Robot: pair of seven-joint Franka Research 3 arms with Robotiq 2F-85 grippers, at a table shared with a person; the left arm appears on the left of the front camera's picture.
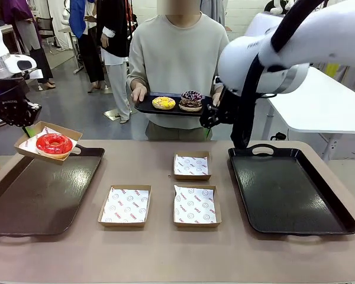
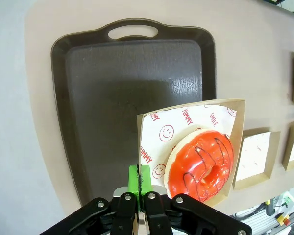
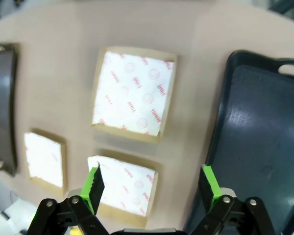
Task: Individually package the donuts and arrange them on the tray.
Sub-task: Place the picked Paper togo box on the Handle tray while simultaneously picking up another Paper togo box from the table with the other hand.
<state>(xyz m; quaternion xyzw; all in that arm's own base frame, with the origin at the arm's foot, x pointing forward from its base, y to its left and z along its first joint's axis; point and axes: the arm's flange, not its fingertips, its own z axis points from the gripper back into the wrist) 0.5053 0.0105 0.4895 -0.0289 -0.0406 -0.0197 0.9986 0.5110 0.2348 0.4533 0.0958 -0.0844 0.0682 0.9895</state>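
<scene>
While my left claw (image 2: 139,178) is clenched on the rim of one cardboard box (image 2: 239,128), the red donut (image 2: 201,164) sits inside it on the printed paper. The box hangs tilted in the air over the far corner of the left tray (image 1: 41,195). I judge the load light but awkward. The cardboard is thin and will flex, and held by one edge it lets the donut's weight lever the free side down. The glaze looks slick, so the ring could slide on the paper if I tip further. The donut itself is soft and would mark easily, so the box wall is the right place to hold, never the icing, and I should level it as I lower. My right claw (image 3: 149,183) is released, its fingers spread wide above the three empty boxes (image 3: 132,93) and beside the right tray (image 3: 264,137). The left wrist view shows my green pads (image 2: 133,176) pinching the cardboard edge, which the front view blurs into shadow. Looking from the front, I see what neither wrist view gives. A person at the far side holds a small black tray (image 1: 145,107) carrying the yellow donut (image 1: 164,103) and the sprinkled donut (image 1: 191,100).
</scene>
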